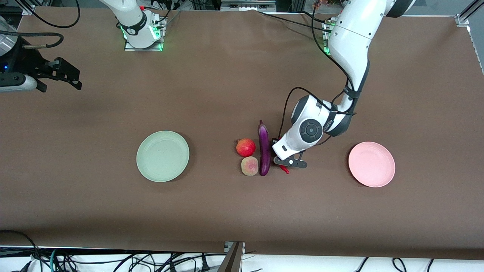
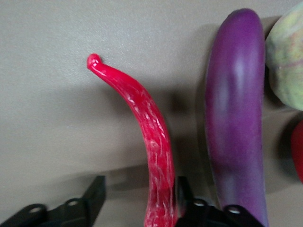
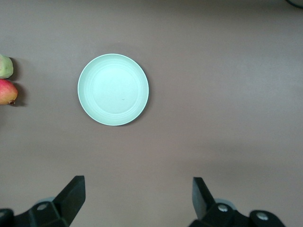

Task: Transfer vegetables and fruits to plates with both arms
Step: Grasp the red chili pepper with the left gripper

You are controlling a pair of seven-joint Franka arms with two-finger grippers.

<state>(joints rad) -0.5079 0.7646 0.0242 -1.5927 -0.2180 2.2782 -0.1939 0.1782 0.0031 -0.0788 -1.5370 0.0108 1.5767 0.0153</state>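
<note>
The red chili pepper (image 2: 151, 132) lies on the brown table beside the purple eggplant (image 1: 264, 149), toward the left arm's end. My left gripper (image 1: 289, 162) is down over the chili's thick end, open: one finger (image 2: 183, 189) touches the chili and the other stands clear of it (image 2: 139, 189). The red fruit (image 1: 245, 147) and the peach (image 1: 249, 166) sit on the eggplant's (image 2: 234, 118) other flank. The green plate (image 1: 162, 156) and the pink plate (image 1: 371, 164) hold nothing. My right gripper (image 1: 62, 85) waits open, high over the right arm's end of the table (image 3: 137, 189).
The right wrist view looks down on the green plate (image 3: 113, 90), with the peach (image 3: 4, 66) and red fruit (image 3: 7, 91) at its edge. Cables run along the table edge nearest the front camera.
</note>
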